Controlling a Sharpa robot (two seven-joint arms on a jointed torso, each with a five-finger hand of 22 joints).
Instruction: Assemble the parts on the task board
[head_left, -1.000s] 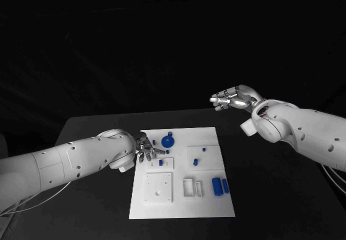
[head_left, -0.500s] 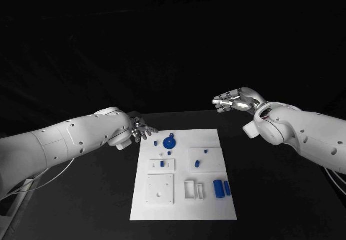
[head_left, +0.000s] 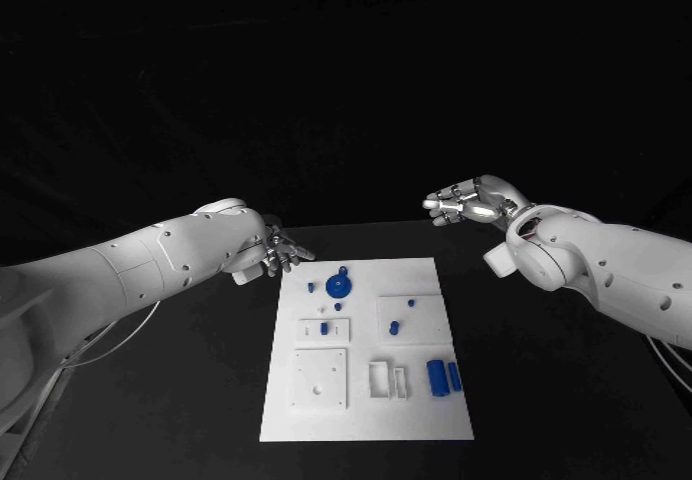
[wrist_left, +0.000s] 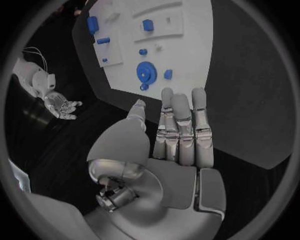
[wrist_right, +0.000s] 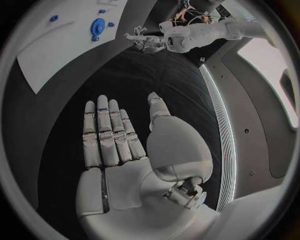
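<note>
The white task board (head_left: 433, 405) lies in the middle of the black table. On it sit a round blue gear-like part (head_left: 339, 284), small blue pegs (head_left: 392, 325) and two blue cylinders (head_left: 444, 375) near its right edge. My left hand (head_left: 278, 254) hangs above the table just off the board's far left corner, fingers straight and apart, holding nothing (wrist_left: 178, 135). My right hand (head_left: 469, 204) is raised beyond the board's far right corner, palm empty (wrist_right: 119, 145).
White raised blocks (head_left: 319, 376) and slotted holders (head_left: 387, 379) stand on the board. Bare black table (head_left: 173, 380) lies on both sides. The table's far edge (head_left: 361, 226) runs close behind my left hand.
My left hand has moved off the board's left side and drawn back to beyond its far left corner. The right hand has barely shifted.
</note>
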